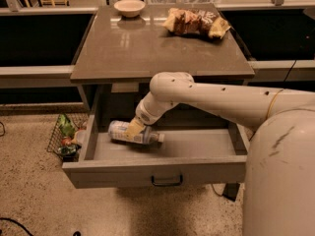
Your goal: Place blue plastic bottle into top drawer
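Observation:
The blue plastic bottle (pixel 118 131) lies on its side inside the open top drawer (pixel 147 171), toward its left half, with the white cap pointing right. My gripper (pixel 134 130) reaches down into the drawer from the right. Its yellowish fingers are opening around the bottle's middle. The bottle is low in the drawer, at or just above the grey floor; I cannot tell whether it rests on it. The drawer's dark handle (pixel 166 181) is on the front panel.
The brown tabletop (pixel 147 48) above the drawer holds a white bowl (pixel 129 7) at the back left and brown-yellow snack bags (pixel 195 21) at the back right. A wire basket (pixel 65 140) with items sits on the floor left of the drawer. My arm's body fills the right foreground.

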Controlling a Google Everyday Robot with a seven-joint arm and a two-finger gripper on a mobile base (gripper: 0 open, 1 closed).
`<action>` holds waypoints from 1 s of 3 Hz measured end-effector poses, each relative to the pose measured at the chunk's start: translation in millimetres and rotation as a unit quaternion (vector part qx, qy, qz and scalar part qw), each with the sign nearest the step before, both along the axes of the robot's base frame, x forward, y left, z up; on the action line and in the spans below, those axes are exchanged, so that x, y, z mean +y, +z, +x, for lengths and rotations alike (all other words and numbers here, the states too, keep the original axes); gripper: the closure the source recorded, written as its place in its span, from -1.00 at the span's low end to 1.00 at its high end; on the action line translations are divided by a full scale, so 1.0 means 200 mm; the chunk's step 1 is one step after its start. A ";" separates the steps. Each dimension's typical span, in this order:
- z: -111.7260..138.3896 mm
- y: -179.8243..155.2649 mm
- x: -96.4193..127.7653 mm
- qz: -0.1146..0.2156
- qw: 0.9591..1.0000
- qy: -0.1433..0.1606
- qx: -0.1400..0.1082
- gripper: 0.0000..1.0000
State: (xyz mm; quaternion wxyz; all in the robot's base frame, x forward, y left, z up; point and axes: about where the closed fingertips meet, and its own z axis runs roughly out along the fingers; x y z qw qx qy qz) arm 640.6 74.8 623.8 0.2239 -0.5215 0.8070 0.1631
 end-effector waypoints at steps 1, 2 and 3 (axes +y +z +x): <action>0.00 -0.01 0.00 0.001 1.000 0.000 0.001 -0.29; -0.02 0.00 0.00 0.004 1.000 -0.003 -0.001 -0.76; -0.04 0.06 -0.04 0.008 1.000 -0.012 -0.014 -1.00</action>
